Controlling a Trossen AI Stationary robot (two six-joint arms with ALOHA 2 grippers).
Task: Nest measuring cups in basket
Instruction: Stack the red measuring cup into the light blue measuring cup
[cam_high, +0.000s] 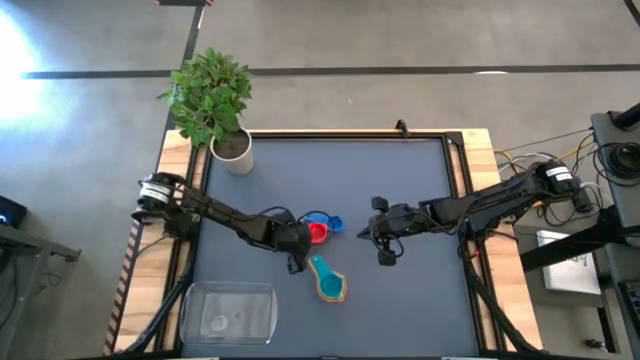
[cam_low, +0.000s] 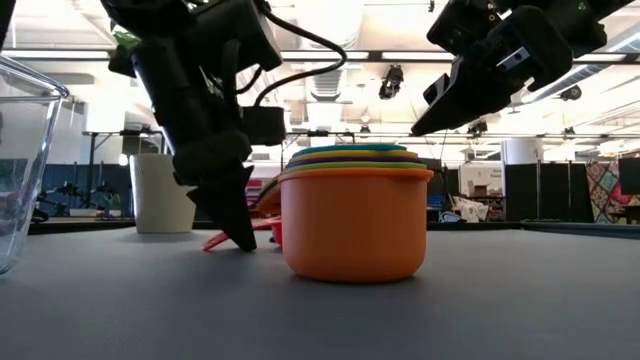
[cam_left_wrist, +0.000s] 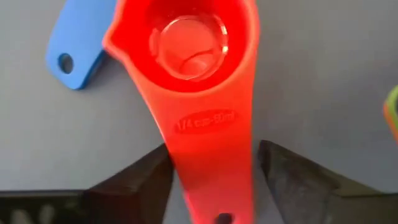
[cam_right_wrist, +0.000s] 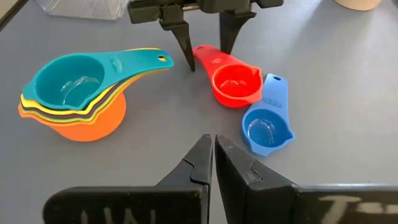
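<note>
One clear basket (cam_high: 228, 313) sits lower left. Left gripper (cam_right_wrist: 204, 45), fingers spread, straddles the red cup (cam_right_wrist: 235, 83) handle at centre without pinching it. One blue cup (cam_right_wrist: 266, 129) lies beside; a teal-topped stack (cam_right_wrist: 69, 93) sits below. Right gripper (cam_high: 385, 252), pressed together, hovers right.

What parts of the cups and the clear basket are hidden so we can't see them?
- Nested stack of cups: in the low view only rims show above the orange cup, so the inner cups are hidden.
- Red cup: in the left wrist view its handle end is cut off by the picture edge, between the left gripper.
- Blue cup: that view shows only its handle.
- Basket: cut off by the low view's edge.
</note>
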